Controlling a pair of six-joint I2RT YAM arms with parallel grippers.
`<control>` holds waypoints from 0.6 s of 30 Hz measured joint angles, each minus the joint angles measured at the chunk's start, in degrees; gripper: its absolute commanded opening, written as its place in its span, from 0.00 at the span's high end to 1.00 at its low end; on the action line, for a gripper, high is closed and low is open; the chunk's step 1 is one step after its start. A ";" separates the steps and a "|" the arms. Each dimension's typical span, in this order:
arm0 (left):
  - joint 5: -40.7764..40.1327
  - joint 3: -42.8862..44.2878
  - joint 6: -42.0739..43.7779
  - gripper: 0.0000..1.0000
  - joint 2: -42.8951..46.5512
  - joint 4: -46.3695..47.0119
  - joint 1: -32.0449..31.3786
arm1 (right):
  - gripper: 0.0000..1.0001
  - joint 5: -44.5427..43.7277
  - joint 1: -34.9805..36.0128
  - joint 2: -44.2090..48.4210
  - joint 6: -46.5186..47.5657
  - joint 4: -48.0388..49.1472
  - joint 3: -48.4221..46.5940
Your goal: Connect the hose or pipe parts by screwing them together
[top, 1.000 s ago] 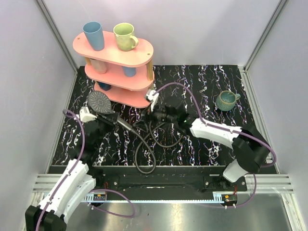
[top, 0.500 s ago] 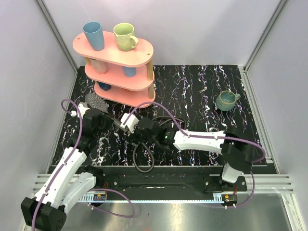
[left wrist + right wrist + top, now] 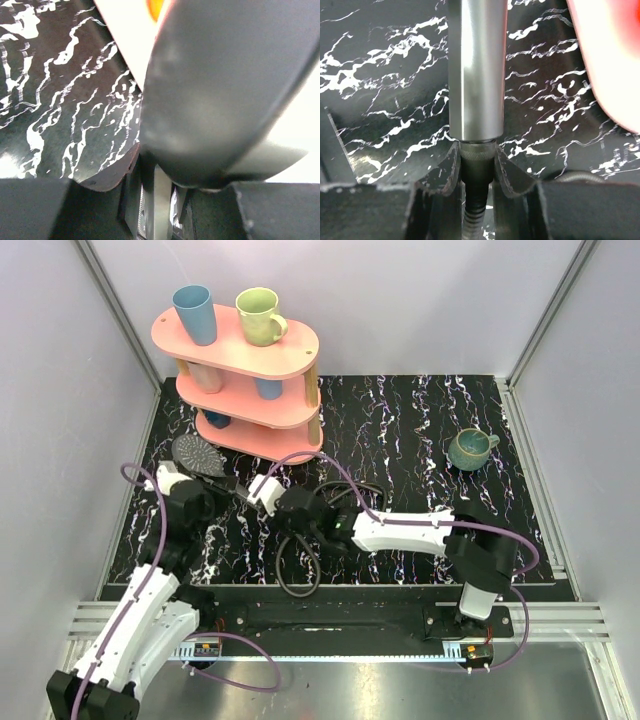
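The dark grey shower head (image 3: 195, 453) lies tilted near the pink shelf's foot, and its back (image 3: 220, 90) fills the left wrist view. My left gripper (image 3: 216, 485) (image 3: 157, 197) is shut on its straight handle just below the head. The handle (image 3: 477, 75) runs to the black hose's knurled end nut (image 3: 477, 160), which sits against the handle's end. My right gripper (image 3: 250, 498) (image 3: 476, 155) is shut on that nut, one finger on each side. The black hose (image 3: 300, 575) loops over the mat towards the near edge.
A pink three-tier shelf (image 3: 290, 345) with several cups stands at the back left, close behind the shower head. A teal mug (image 3: 470, 448) sits at the right of the mat. Purple cables (image 3: 330, 465) arch over both arms.
My right arm has swung left from the middle of the mat to the handle's end and its jaws have shut on the hose nut. The shower head has shifted slightly left.
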State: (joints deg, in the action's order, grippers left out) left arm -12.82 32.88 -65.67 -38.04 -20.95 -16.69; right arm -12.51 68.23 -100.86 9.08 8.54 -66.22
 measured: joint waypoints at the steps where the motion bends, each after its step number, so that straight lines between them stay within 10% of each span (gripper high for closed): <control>1: 0.55 -2.01 0.46 1.00 1.40 2.34 0.09 | 1.00 1.79 -0.70 0.07 -0.87 -0.09 0.17; 12: 7.87 -28.39 1.38 1.00 17.51 42.56 0.20 | 1.00 41.11 -15.50 2.03 -17.90 14.88 9.40; 18: 8.98 -29.22 3.13 1.00 13.09 56.39 0.20 | 0.98 62.36 -23.06 -6.21 -39.82 42.58 10.58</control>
State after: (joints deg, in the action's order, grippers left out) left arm -3.84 3.66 -62.54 -24.95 35.44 -16.49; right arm 49.84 45.17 -107.07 -30.74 51.11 -55.64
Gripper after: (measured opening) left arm 0.318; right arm 0.263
